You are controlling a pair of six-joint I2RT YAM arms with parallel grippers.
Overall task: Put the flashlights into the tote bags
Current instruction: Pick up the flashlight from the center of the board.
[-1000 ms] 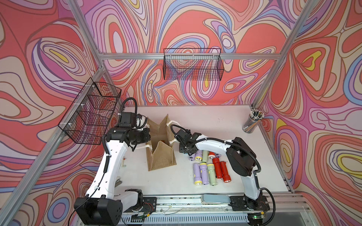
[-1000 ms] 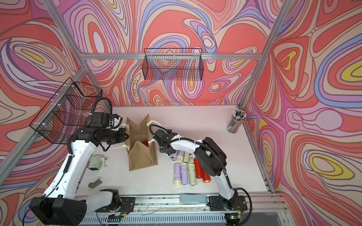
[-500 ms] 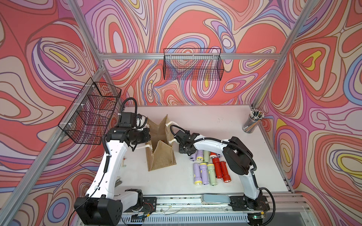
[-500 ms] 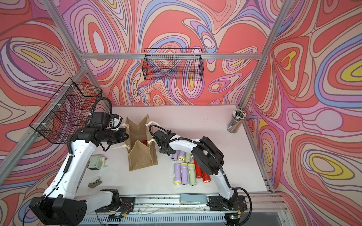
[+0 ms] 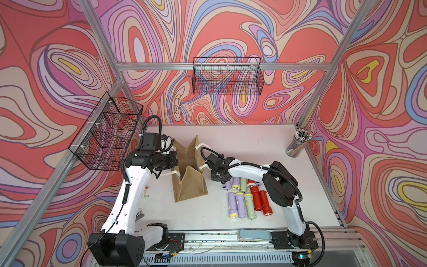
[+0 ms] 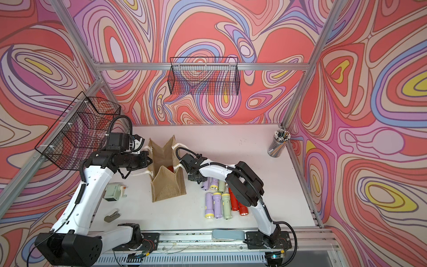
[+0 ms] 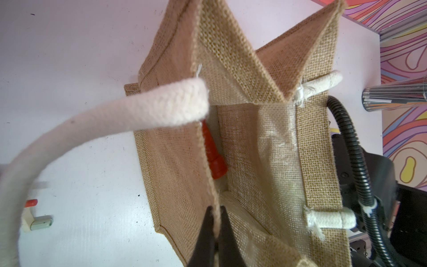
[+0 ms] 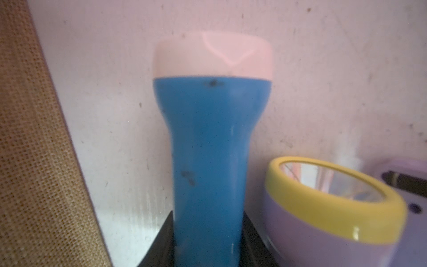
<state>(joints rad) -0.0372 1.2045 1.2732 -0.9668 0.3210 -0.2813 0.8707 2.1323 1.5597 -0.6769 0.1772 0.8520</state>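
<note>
**Loose flashlights** (image 5: 240, 203), lilac, pale green and red plastic cylinders, lie in two rows on the white tabletop (image 5: 254, 148), right of centre in both top views. Behind them, the right gripper (image 8: 208, 245) has its black jaws pressed against both sides of the barrel of a blue plastic flashlight (image 8: 212, 129) with a pale head. It lies just beside the tan burlap tote bag (image 5: 189, 188) at frame centre.

**Handling:** the torch looks light, rigid and smooth. The narrow barrel likely gives a surer hold than the flared head. The bag wall is soft and apt to sag. The left gripper (image 7: 216, 219) is closed tight on its rim, propping the mouth open. One red flashlight (image 7: 213, 157) lies inside.

**Hidden:** in the top views the gripper covers the blue torch. Whether it is clear of the table cannot be told, and most of the bag's floor is out of sight.
</note>
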